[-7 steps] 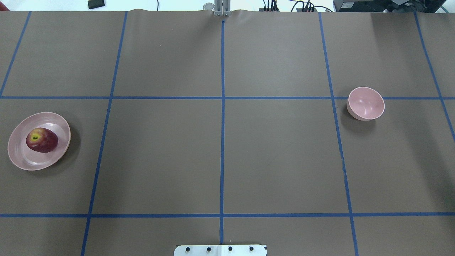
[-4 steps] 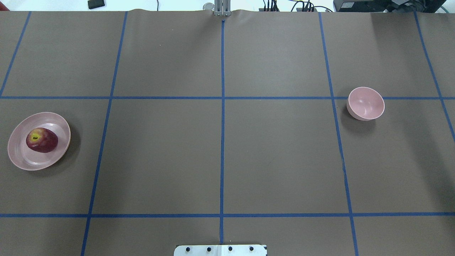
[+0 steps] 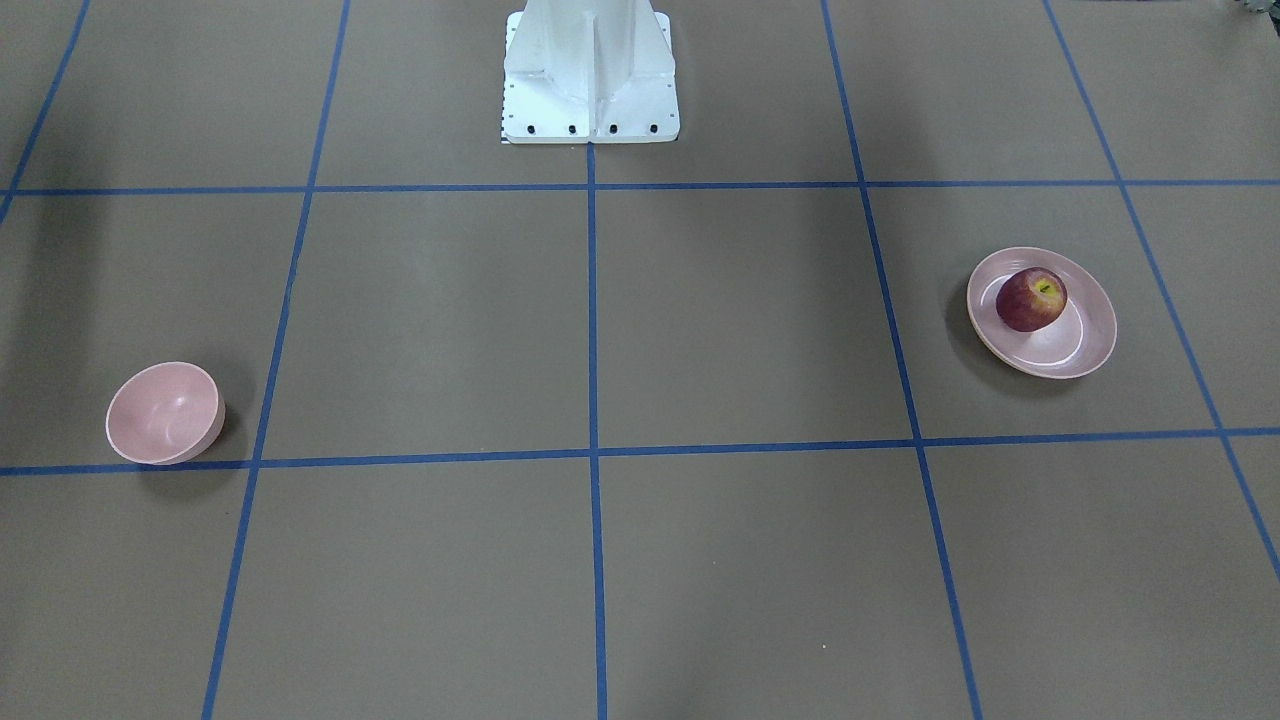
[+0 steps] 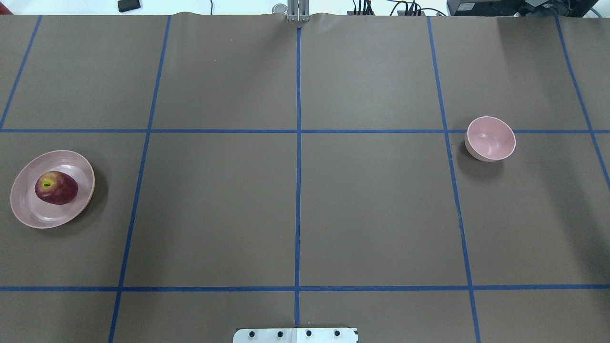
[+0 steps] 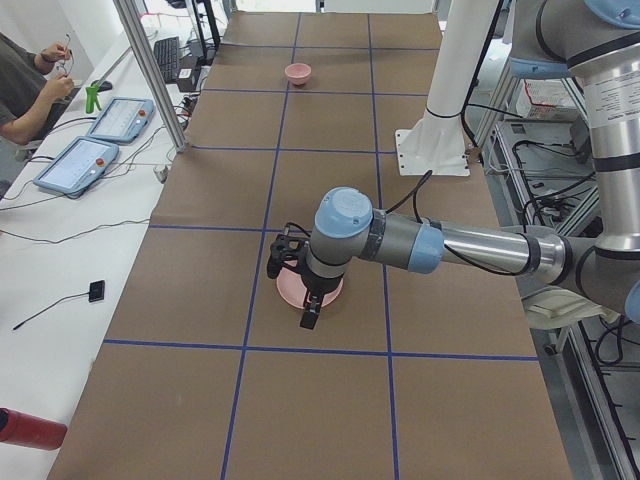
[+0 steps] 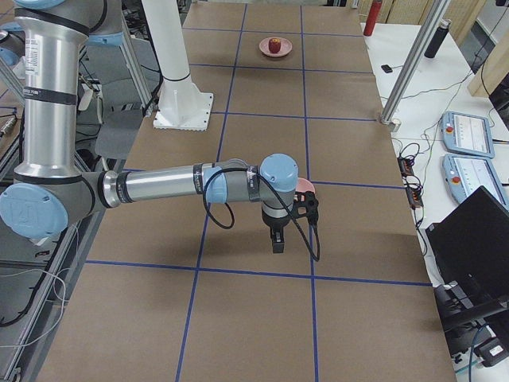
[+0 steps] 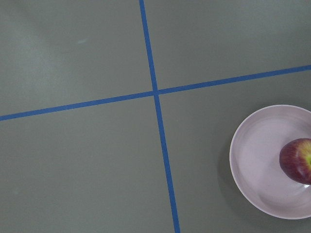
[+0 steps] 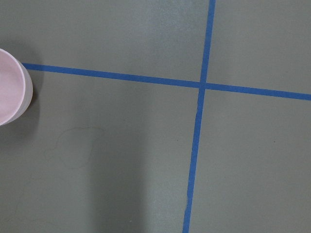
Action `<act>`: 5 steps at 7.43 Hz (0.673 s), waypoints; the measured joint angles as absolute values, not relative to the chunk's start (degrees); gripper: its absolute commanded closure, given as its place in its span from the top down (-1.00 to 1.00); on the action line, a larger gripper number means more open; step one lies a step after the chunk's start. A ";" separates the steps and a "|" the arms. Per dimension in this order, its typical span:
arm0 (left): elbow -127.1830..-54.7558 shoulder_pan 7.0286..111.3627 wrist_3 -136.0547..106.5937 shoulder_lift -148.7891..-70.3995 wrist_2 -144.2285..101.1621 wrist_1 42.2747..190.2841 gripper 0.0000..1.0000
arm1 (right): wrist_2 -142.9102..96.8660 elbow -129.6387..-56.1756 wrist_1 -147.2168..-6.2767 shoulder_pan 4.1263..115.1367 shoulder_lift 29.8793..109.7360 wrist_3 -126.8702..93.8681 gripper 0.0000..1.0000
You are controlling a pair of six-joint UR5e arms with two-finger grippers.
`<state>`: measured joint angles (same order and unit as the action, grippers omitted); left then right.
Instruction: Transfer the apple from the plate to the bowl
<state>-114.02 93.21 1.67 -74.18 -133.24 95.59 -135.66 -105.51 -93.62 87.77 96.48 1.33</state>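
Left edge of table [image 4: 219, 209], mid-depth: plate [image 4: 21, 209] with apple [image 4: 56, 187] sitting roughly mid-plate. Its yellow stem patch faces up.

left gripper [image 5: 309, 320]: shows only in the left side view. It points straight down and overlaps the plate [image 5: 292, 292] there, hiding the apple. Can't tell how wide the jaws are. Left wrist cam looks down from well above and sees the plate [image 7: 252, 160] at its lower right. The apple [image 7: 297, 160] is cut by that view's right edge, so the gripper is clear of the apple and not touching it.

Centre: blue tape grid [image 4: 298, 131]. The robot's white base plate [image 4: 295, 335] is at mid near edge.

Toward the right edge, a bit past mid-depth: bowl [image 4: 491, 139], upright, nothing in it, sitting on a tape line. It's well apart from the plate, nearly the full table width between them.

right gripper [image 6: 277, 243]: shows only in the right side view. It points down, with the bowl [image 6: 307, 186] just behind the wrist. Jaw width can't be told here either. Right wrist cam catches only a slice of the bowl [image 8: 9, 92] at its left edge.
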 measured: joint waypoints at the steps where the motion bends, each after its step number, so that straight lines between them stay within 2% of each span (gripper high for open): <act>1: -113.96 93.18 1.67 -74.18 -133.24 95.61 0.96 | -135.68 -105.58 -93.61 87.69 96.40 1.39 1.00; 5: -113.84 93.22 1.67 -74.04 -133.24 95.48 0.96 | -135.77 -105.59 -93.11 86.80 96.31 0.90 1.00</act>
